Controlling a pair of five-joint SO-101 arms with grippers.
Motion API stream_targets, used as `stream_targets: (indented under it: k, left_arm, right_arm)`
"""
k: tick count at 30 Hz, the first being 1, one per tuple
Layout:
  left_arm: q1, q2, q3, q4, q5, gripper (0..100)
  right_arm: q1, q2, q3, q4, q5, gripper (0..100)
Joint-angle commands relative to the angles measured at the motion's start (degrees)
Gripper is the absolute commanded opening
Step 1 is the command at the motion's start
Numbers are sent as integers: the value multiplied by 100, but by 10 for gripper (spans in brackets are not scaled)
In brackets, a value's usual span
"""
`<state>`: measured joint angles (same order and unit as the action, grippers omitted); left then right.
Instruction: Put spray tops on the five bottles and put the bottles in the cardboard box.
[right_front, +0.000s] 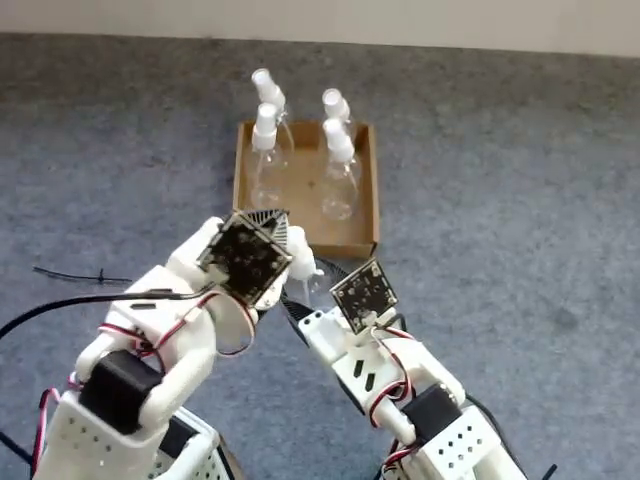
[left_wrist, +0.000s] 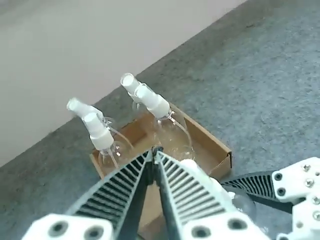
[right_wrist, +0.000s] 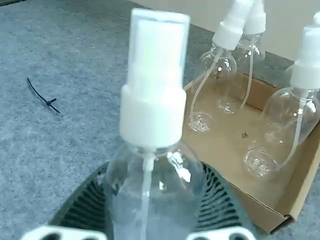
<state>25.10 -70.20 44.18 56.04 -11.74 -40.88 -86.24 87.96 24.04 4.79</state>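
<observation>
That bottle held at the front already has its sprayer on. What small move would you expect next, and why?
Probably the right gripper should lift its bottle over the near wall of the cardboard box and set it inside with the others. The spray top is on, the other four bottles stand inside, and the left gripper is shut beside the top.

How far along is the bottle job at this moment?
Done: four bottles with tops stand in the box. In hand: the right pincer grips the fifth bottle, spray top seated on it, just short of the box; the left pincer is shut beside that top. Left: put this bottle in the box. Whether its top is screwed tight cannot be seen.
</observation>
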Motion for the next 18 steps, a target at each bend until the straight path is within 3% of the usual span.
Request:
stream_targets:
  k: [1,7,13,18]
  left_arm:
    - [75,4,-576,70,-44,14]
    - [110,-13,84,88,-44,14]
    - [1033,-31,180,651,-466,14]
    - [980,-48,215,730,-457,14]
  right_arm:
    - [-48,-84,-48,-127,0,4]
    - [-40,-84,-40,-127,0,4]
    - [-22,-84,-40,-127,0,4]
    - [-13,-84,-31,-127,0,4]
